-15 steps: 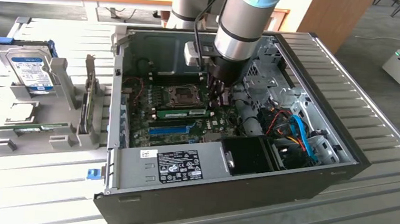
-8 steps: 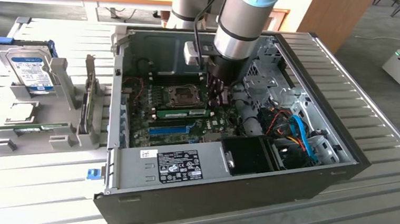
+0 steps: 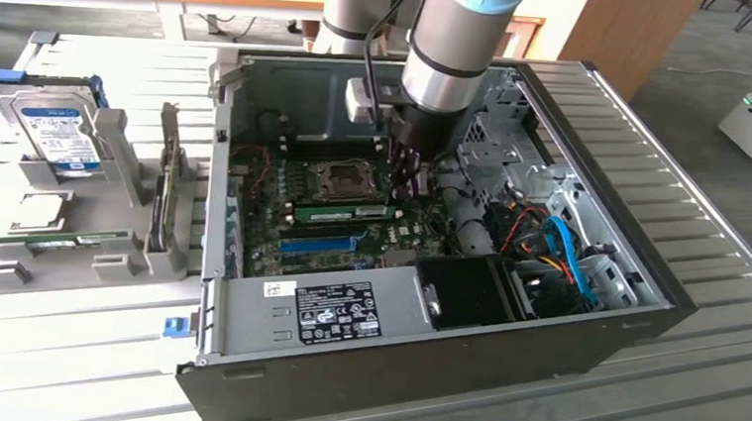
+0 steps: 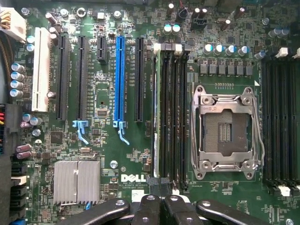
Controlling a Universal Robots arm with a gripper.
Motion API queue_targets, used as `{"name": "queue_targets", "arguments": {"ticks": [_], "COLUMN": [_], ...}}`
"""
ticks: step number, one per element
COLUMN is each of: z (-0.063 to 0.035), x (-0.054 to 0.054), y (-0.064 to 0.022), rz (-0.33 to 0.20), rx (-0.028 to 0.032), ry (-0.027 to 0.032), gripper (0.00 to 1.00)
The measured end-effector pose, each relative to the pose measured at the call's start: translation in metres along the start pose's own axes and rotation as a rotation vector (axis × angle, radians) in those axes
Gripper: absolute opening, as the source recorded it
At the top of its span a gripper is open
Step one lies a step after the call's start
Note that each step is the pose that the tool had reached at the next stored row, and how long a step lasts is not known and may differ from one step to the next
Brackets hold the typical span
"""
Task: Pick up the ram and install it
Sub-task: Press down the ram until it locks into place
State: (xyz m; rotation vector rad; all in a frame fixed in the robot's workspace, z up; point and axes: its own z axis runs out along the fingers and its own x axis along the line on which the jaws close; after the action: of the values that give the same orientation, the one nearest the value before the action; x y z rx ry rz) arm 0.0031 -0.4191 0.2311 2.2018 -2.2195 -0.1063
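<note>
The ram, a long thin green stick, stands on edge in the memory slot closest to the blue connector, beside the empty CPU socket. In the exterior view the ram shows as a green strip on the motherboard inside the open case. My gripper is shut with nothing between its fingers and hangs just over one end of that slot. Whether it touches the stick I cannot tell. In the exterior view the gripper reaches down into the case next to the ram.
Three black memory slots beside the ram stand empty. On the exterior view's left, a grey rack holds a hard drive, an upright expansion card and another green stick. Cables and a drive cage crowd the case's right side.
</note>
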Motion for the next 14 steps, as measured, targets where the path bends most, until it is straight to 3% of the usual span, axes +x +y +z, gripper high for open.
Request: {"name": "queue_targets", "arguments": {"ticks": [14], "z": [0.0040], "x": [0.0003], "y": [-0.0002], "rz": [0.000], "rx": [-0.0001], "ry": [0.0003], "gripper": [0.11]}}
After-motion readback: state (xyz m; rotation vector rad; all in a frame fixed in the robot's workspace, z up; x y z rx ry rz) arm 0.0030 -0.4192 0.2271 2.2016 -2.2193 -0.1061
